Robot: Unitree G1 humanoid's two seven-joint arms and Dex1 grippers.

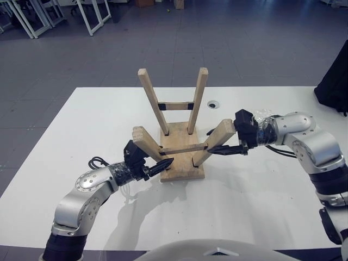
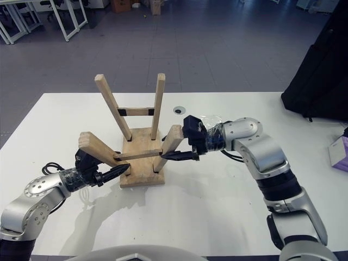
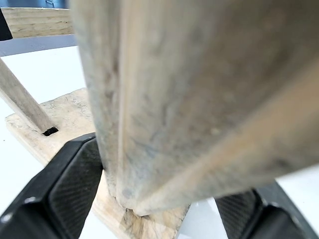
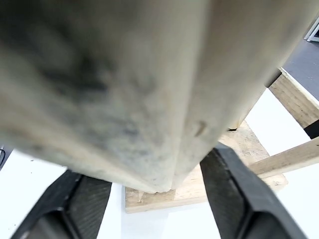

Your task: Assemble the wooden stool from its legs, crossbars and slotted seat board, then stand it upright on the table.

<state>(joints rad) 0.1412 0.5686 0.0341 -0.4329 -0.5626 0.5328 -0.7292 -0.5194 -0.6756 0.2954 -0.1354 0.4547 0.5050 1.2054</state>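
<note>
Grippers, both pressed onto wood: left gripper (image 1: 163, 164) pinches the near-left leg (image 1: 145, 140), right gripper (image 1: 215, 149) the near-right leg (image 1: 218, 136), each partway up, near the crossbar's height.
Table (image 1: 261, 206): stool inverted mid-table, board flat.
Risk, my judgement: uneven lift while flipping pulls legs from slots or loosens the near crossbar (image 1: 182, 148).
Room: wide tabletop left, right, near.

Bright, even light comes from above. The white table (image 1: 261, 206) looks softly bright. The seat board (image 1: 185, 169) casts a soft grey shadow near the left gripper (image 1: 166, 163).
</note>
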